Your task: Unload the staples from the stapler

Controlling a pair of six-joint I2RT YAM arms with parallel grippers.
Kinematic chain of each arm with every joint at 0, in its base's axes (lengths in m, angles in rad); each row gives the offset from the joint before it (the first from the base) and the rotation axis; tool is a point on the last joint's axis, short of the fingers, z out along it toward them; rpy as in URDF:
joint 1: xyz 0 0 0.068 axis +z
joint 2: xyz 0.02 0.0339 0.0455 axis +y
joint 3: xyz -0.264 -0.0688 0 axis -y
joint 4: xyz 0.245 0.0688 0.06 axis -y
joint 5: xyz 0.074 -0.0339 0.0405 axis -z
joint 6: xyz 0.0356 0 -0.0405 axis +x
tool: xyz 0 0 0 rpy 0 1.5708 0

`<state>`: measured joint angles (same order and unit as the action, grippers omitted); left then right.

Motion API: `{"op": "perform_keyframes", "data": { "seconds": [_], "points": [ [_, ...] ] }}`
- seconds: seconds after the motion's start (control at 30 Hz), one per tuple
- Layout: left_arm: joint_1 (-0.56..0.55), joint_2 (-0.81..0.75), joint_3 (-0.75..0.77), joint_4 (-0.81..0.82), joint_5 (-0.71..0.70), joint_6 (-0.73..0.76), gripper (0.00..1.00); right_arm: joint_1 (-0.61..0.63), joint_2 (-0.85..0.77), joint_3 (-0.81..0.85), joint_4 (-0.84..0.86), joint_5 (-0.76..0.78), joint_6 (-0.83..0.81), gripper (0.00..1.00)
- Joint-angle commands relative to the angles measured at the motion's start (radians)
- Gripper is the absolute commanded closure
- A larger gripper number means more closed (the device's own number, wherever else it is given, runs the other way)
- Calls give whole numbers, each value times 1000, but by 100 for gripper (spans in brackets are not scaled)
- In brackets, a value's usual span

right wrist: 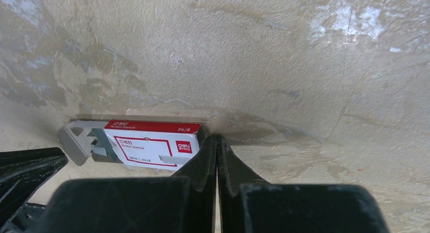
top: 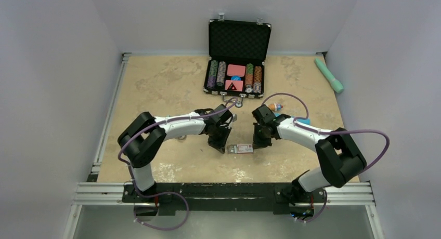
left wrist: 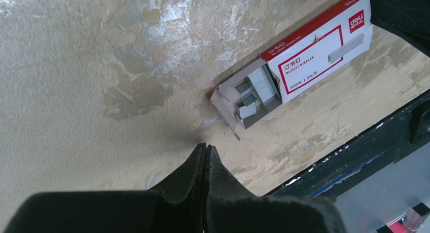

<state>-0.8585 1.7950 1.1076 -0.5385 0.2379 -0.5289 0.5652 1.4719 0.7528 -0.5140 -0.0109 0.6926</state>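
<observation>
Red-and-white card marks the staple box in the top external view. It lies on the desk between the two arms, with the left jaws just beside one end and the right jaws at the other. No stapler can be picked out with certainty; a small grey thing half hidden under the left arm may be it, but I cannot tell. An open poker chip case stands well behind.

Left wrist view: the left jaws are pressed together on nothing, their tip near the box's slid-out grey tray, where loose staples lie exposed. A forward nudge would likely shove the tray or scatter those strips. The black rail at the desk's near edge is close, so a pushed box might slide toward it.

Right wrist view: the right jaws are likewise closed and empty, their tip touching or just beside the box's closed end. Pushing from here could drive the box toward the left jaws and spill staples. With both pairs shut, neither is ready to take hold of anything.
</observation>
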Motion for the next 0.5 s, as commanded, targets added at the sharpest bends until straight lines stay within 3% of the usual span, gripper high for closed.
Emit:
{"op": "perform_keyframes", "data": {
  "seconds": [0.0,0.47],
  "points": [
    [6,15,31,30,23,33,100,12,13,25,18,16,-2,100],
    [5,66,44,60,63,30,100,26,46,33,45,-15,-10,100]
  ]
}}
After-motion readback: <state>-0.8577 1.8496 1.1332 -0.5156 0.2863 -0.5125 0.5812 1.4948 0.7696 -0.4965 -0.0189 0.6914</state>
